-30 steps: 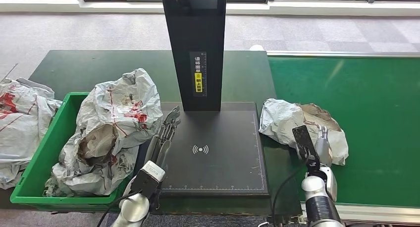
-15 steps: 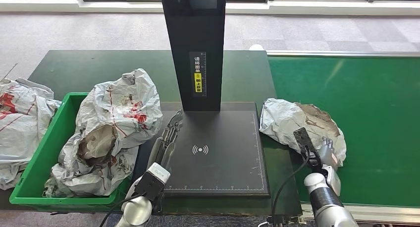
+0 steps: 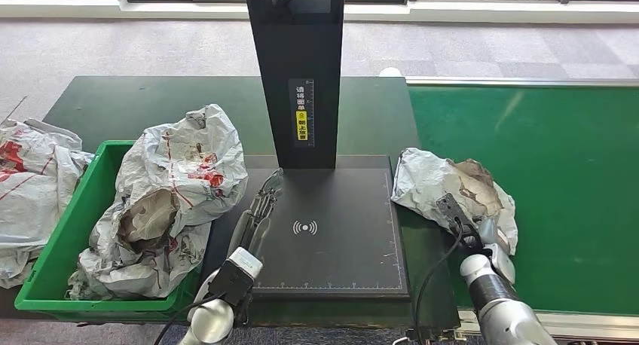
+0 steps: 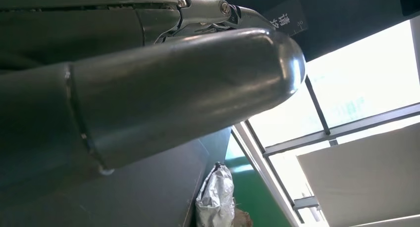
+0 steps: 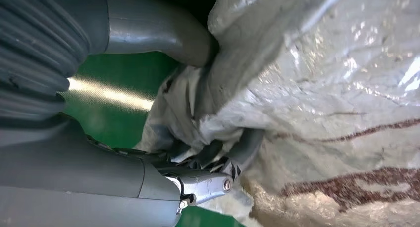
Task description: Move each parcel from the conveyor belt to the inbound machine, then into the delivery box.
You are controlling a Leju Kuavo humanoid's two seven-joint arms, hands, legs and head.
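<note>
Right hand (image 3: 471, 226) now pressed into crumpled grey parcel (image 3: 433, 181) on green conveyor belt (image 3: 557, 172), fingers (image 5: 237, 155) clamped in its folds. Scanner plate (image 3: 331, 232) lies leftward. Left hand (image 3: 256, 209) idle, fingers straight, empty.

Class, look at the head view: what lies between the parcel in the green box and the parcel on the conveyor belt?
The black scanner plate with its upright post, and the left hand over the plate's edge.

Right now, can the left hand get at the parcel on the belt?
Probably not: the left hand lies at the scanner plate's near-left edge, with the whole plate between it and the parcel, which the right hand already grips.
</note>
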